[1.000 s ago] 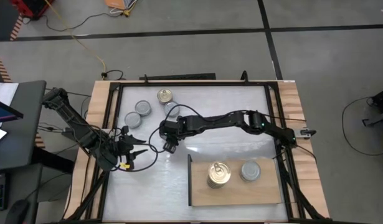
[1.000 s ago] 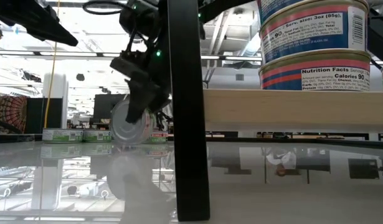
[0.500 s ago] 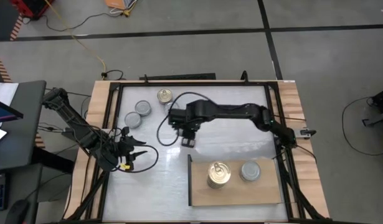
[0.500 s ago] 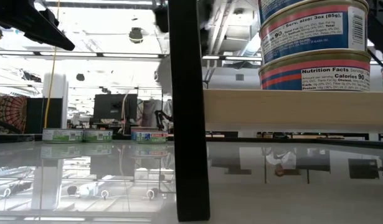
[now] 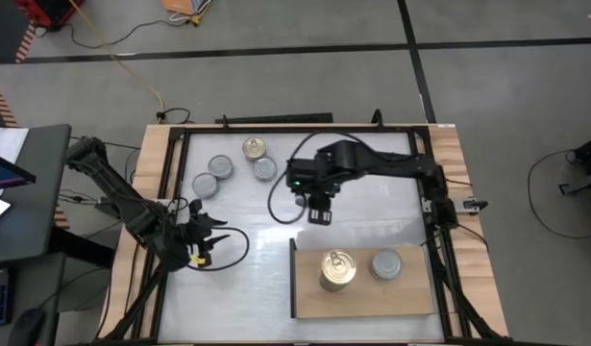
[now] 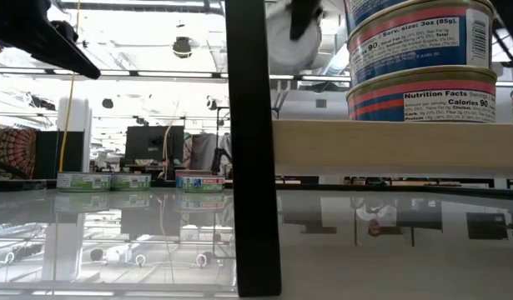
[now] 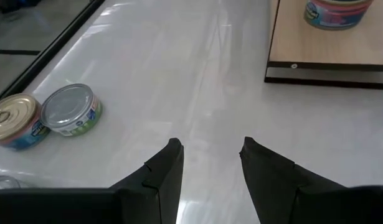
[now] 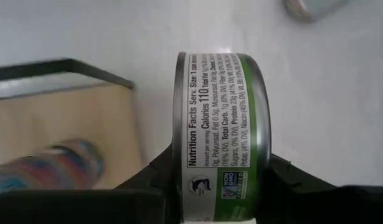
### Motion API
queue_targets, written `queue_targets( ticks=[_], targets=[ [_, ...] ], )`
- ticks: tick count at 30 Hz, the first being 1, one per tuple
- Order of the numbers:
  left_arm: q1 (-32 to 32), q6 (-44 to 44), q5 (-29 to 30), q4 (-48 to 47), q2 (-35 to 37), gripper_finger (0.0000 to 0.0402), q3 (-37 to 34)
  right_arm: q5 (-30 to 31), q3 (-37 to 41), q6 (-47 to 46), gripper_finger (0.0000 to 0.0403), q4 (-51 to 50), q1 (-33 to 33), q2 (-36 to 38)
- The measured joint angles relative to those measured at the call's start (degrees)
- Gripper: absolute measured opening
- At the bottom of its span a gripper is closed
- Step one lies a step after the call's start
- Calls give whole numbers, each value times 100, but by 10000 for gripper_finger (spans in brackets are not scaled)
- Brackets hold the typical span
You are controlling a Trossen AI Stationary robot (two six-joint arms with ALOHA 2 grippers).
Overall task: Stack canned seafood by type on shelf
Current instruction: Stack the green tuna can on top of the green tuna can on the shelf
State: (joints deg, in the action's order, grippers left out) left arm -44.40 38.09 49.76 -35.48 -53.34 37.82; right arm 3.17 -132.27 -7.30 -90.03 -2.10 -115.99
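Observation:
My right gripper (image 5: 319, 213) hangs over the middle of the table, just beyond the shelf's far left corner, shut on a green-labelled tin (image 8: 219, 106); the low view shows that tin (image 6: 291, 37) high above the table. The shelf (image 5: 364, 295) is a light wooden board at the near right; on it stand a stack of gold-lidded tins (image 5: 338, 269) and a silver-lidded tin (image 5: 386, 264). My left gripper (image 7: 210, 165) is open, well above the table's left side. Several tins rest flat at the far left: silver lids (image 5: 219, 167), (image 5: 265, 169), (image 5: 206, 185) and a gold lid (image 5: 255, 148). My right gripper pinches the tin between its two fingers (image 8: 157, 177), one on each flat end, beside the rims (image 8: 180, 149). The fingers come from above, pointing down. The tin is turned on edge, its printed side wall facing the wrist camera, and it is lifted clear of the table.
The shelf's dark upright left edge (image 6: 252, 146) stands near the low camera. Wooden rails (image 5: 151, 192) and black frame bars border the table. Cables (image 5: 233, 245) trail by the left gripper. Bare board (image 5: 410, 293) lies beside and in front of the tins on the shelf.
My right gripper has carried the tin from the table's left-centre toward the right, nearing the shelf's far left corner, and has raised it from close to the table top to well above it. It has stayed shut on the tin.

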Motion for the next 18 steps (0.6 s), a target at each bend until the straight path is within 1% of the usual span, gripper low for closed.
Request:
queue_targets(
  ticks=[3,6,10,13,15,18],
  targets=[
    [0,13,13,18,-94,155,0,-36,426,-120,160,28,-166,447],
    [0,13,46,24,-118,155,0,-31,1236,-463,160,16,-291,1064],
    [1,13,175,28,-116,155,0,133,2722,-1019,161,340,-390,2152],
    [2,13,282,28,-116,155,0,124,4013,-1388,161,1037,-500,3048],
    [2,12,442,26,-116,155,0,-22,4799,-1652,161,1470,-608,3645],
    [2,11,699,26,-116,155,0,-392,5751,-2053,161,1941,-798,4498]
  ],
)
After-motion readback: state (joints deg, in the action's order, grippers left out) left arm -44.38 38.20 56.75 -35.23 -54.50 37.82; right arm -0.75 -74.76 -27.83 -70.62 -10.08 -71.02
